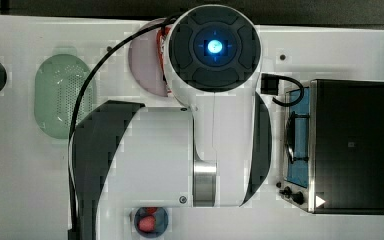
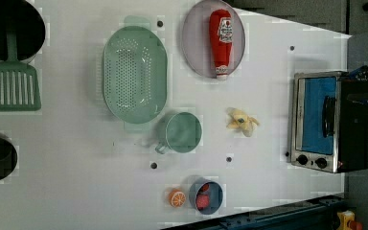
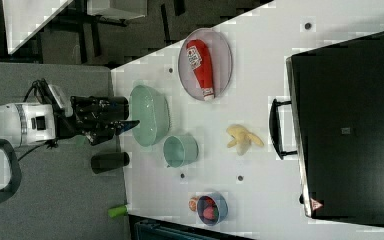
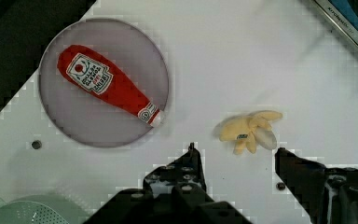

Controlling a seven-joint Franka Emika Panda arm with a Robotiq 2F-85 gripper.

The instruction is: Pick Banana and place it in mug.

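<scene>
Because the arm (image 1: 190,130) spreads over the middle of the top view, we lose most of the bench (image 1: 25,190) beneath it there: just a sliver of the plate (image 1: 145,65) and the blue bowl (image 1: 151,221) at the frame's lower edge peek out.

In the left view, going left to right, the pale green strainer (image 2: 134,74) sits empty, the teal mug (image 2: 182,132) just beside it is empty too, the blue bowl (image 2: 207,195) holds red pieces with an orange slice (image 2: 176,197) just beside it, and the plate (image 2: 191,38) carries a ketchup bottle (image 2: 221,42). The banana (image 2: 242,121), peeled open, lies on the bare bench between the mug and the toaster oven (image 2: 326,122), apart from both.

The wrist view shows the fingers (image 4: 193,170) standing wide apart and empty, the banana (image 4: 251,131) near their tips.
</scene>
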